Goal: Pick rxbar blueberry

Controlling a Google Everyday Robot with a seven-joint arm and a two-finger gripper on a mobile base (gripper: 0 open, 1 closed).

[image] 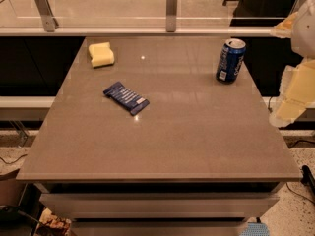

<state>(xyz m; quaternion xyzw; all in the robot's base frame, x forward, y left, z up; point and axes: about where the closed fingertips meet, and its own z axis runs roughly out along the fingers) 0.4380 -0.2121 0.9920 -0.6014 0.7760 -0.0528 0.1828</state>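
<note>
The rxbar blueberry is a flat dark navy-blue bar with pale lettering. It lies at an angle on the grey table top, left of the middle. My gripper is pale and hangs at the right edge of the view, off the table's right side and above its level. It is far to the right of the bar and holds nothing that I can see.
An upright blue soda can stands at the table's back right, close to the gripper. A yellow sponge block lies at the back left. A glass railing with metal posts runs behind the table.
</note>
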